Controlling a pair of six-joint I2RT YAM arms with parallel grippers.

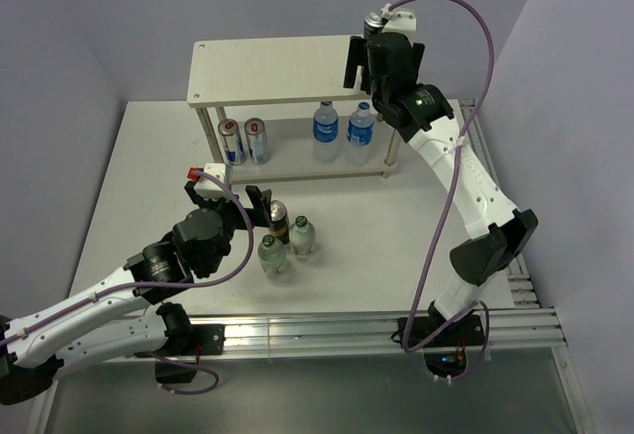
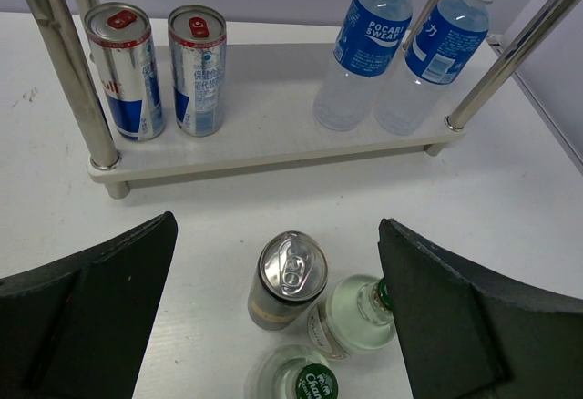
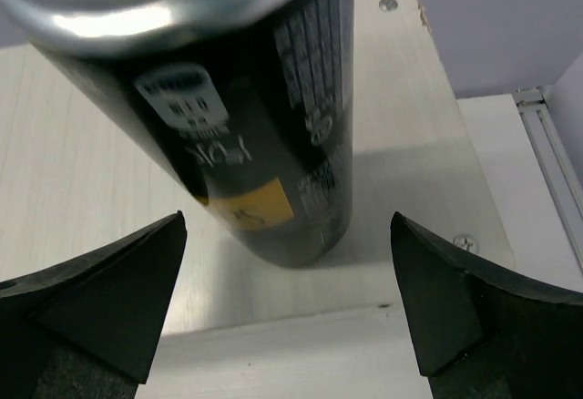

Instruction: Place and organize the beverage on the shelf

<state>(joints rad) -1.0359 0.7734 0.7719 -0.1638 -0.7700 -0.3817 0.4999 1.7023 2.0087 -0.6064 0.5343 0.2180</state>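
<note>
The shelf stands at the back of the table. Its lower board holds two Red Bull cans and two Pocari Sweat bottles. My right gripper is open at the top board's right end, its jaws wide on either side of a black can that stands on the board without touching them. My left gripper is open, high over the table. Just ahead of it stand a dark can and two clear glass bottles with green caps.
The shelf's metal legs stand in front of the stored drinks. In the top view, the dark can and glass bottles cluster at the table's middle. An aluminium rail runs along the right and near edges.
</note>
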